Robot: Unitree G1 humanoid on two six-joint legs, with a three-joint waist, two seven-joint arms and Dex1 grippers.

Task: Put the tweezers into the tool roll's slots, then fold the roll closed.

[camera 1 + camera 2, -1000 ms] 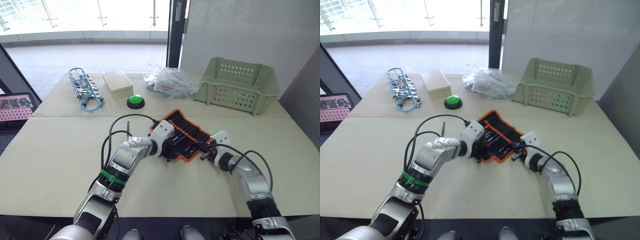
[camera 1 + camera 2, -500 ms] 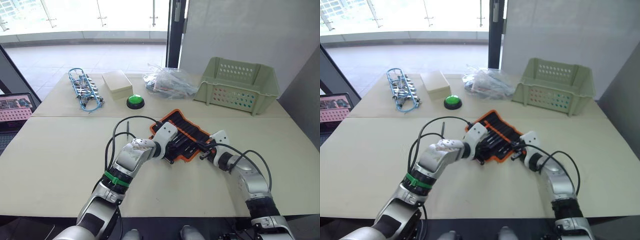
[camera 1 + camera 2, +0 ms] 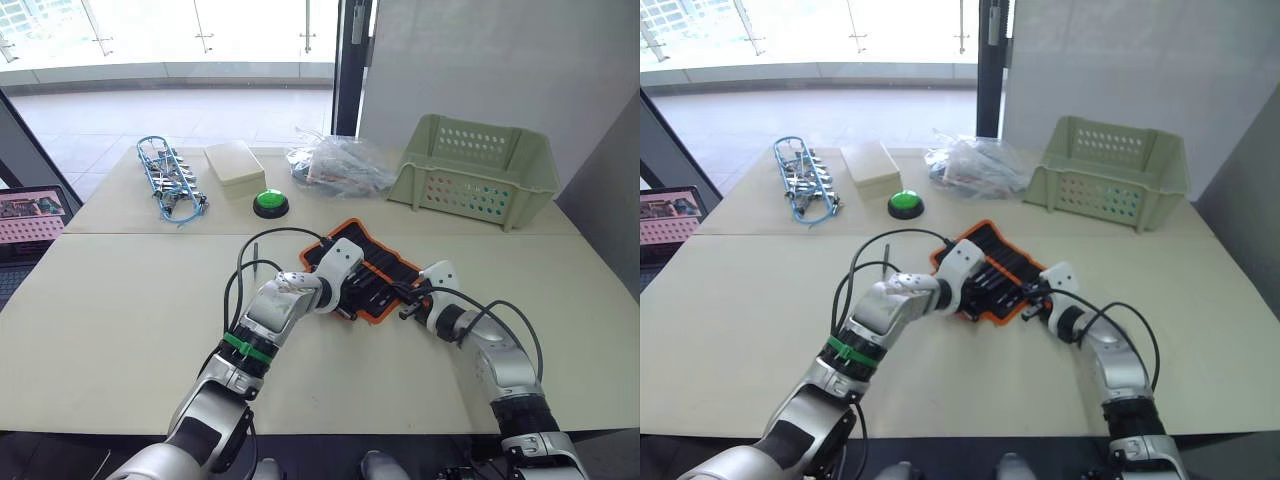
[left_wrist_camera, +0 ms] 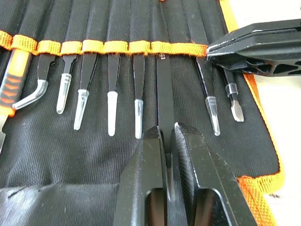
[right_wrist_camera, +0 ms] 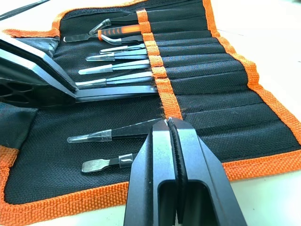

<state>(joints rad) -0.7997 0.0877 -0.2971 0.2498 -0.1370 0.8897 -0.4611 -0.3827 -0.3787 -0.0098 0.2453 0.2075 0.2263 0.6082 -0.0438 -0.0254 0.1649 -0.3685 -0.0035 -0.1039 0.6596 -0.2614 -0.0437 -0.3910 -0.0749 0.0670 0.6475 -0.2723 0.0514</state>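
My left end effector (image 4: 165,136) is gripping a tweezer (image 4: 164,99) half-seated in a slot (image 4: 162,28). My right end effector (image 5: 168,125) is pinching the orange slot band (image 5: 160,75), holding the roll (image 3: 385,270) open on the surface (image 3: 120,300).

Two silver-grey metal arms with white rounded wrist housings. Green band (image 3: 241,346) around left forearm. Black cables (image 3: 243,272) looping loosely from left wrist; more black cable (image 3: 520,325) arching over right forearm. Black joints between arm segments. Left gripper (image 4: 167,134) and right gripper (image 5: 168,123) each with two glossy black wedge-shaped fingers, hollow cut-outs near their bases.
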